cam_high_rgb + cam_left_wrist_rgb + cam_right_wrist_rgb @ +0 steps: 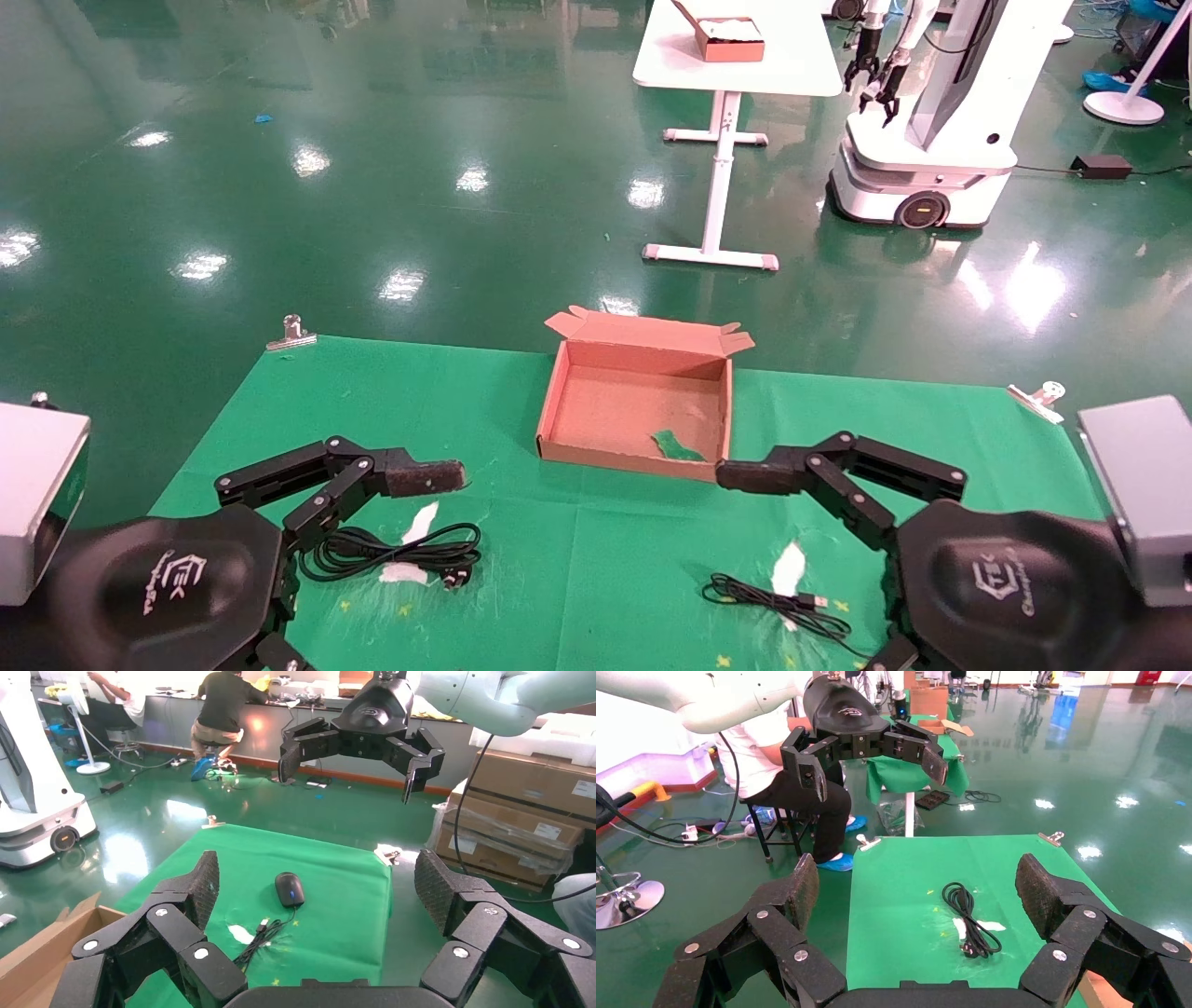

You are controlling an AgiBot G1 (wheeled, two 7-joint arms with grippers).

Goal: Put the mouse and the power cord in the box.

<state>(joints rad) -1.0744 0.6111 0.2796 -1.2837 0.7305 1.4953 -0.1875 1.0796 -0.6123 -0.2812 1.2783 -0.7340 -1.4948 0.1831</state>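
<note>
The brown cardboard box (615,458) lies open at the middle back of the green cloth. The coiled black power cord (391,550) (972,917) rests on the cloth at front left, just below one finger (424,477) of my left gripper (320,885), which is open and empty. The black mouse (289,888) sits on the cloth at front right; in the head view only its thin cable (773,601) shows, the body hidden behind my right arm. My right gripper (919,892) is open and empty, one finger (754,475) hovering by the box's front right corner.
A green scrap (675,445) lies inside the box. Metal clips (291,334) (1041,399) pin the cloth's back corners. White tape patches (787,568) mark the cloth. Beyond the table stand a white table with a small box (731,39) and another robot (931,121).
</note>
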